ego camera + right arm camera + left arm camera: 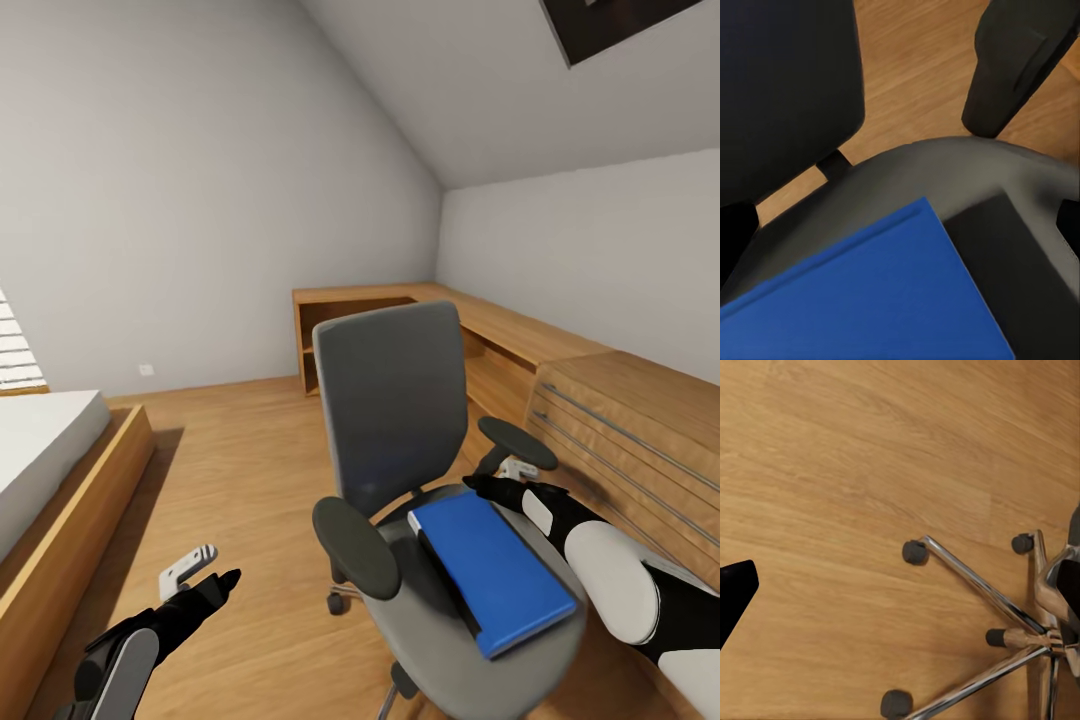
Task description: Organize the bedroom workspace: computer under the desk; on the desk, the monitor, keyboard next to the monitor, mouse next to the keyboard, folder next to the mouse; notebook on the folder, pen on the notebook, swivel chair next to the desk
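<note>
The grey swivel chair [395, 400] stands in the middle of the wooden floor, its back towards the far corner. A bright blue folder [495, 570] lies flat on its seat, dark spine edge towards the left armrest. My right gripper [497, 487] hovers open just beyond the folder's far right corner, near the right armrest. In the right wrist view the folder [870, 300] and the seat [945, 165] lie between the spread fingers. My left gripper [205, 577] hangs open over bare floor left of the chair; its wrist view shows the chrome base [1020, 622]. Desk, computer, monitor, keyboard, mouse, notebook and pen are out of view.
A light wooden drawer cabinet [620, 430] runs along the right wall, close to the chair, and joins a low open shelf [340, 320] in the corner. A bed [50, 450] on a wooden frame fills the left side. Open floor [240, 460] lies between bed and chair.
</note>
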### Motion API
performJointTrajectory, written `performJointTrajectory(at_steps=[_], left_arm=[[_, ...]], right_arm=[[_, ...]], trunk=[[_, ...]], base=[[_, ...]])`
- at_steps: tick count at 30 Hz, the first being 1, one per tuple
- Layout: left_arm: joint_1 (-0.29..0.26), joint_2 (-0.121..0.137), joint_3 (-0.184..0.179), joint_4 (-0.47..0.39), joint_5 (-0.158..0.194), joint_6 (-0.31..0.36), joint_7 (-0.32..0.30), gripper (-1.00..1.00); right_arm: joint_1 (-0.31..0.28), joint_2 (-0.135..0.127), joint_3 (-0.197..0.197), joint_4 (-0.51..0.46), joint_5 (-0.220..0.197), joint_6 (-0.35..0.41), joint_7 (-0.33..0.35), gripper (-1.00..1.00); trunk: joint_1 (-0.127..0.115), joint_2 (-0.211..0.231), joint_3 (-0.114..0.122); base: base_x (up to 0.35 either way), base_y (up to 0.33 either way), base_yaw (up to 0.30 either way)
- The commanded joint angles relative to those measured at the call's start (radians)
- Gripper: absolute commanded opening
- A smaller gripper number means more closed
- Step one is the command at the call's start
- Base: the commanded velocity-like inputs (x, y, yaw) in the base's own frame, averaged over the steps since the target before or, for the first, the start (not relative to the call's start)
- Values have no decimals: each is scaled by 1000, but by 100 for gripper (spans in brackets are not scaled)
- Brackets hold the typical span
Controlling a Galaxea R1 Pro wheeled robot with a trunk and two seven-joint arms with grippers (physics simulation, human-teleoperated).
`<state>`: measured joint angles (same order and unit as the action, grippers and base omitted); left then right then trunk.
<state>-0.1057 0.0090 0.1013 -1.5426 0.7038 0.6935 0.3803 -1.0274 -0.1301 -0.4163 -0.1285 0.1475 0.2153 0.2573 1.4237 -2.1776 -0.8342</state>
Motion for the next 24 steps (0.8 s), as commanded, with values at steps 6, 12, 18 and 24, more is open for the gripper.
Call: performJointTrajectory(at_steps=[6, 12, 18, 24], left_arm=[[-1, 0, 0, -1, 11, 3, 8, 100], [-1, 0, 0, -1, 11, 3, 9, 100], [-1, 0, 0, -1, 11, 3, 8, 100], [-1, 0, -1, 0, 13, 5, 7, 100]], right_arm=[[3, 2, -9, -2, 11, 6, 5, 100], [4, 3, -9, -2, 11, 6, 4, 100], [5, 2, -9, -2, 11, 6, 3, 100], [5, 1, -9, -2, 11, 6, 3, 100]], trunk=[[0, 0, -1], [0, 0, -1], [0, 0, -1], [0, 0, -1]], base=[[28, 0, 0], [3, 0, 0], [10, 0, 0], [76, 0, 0]])
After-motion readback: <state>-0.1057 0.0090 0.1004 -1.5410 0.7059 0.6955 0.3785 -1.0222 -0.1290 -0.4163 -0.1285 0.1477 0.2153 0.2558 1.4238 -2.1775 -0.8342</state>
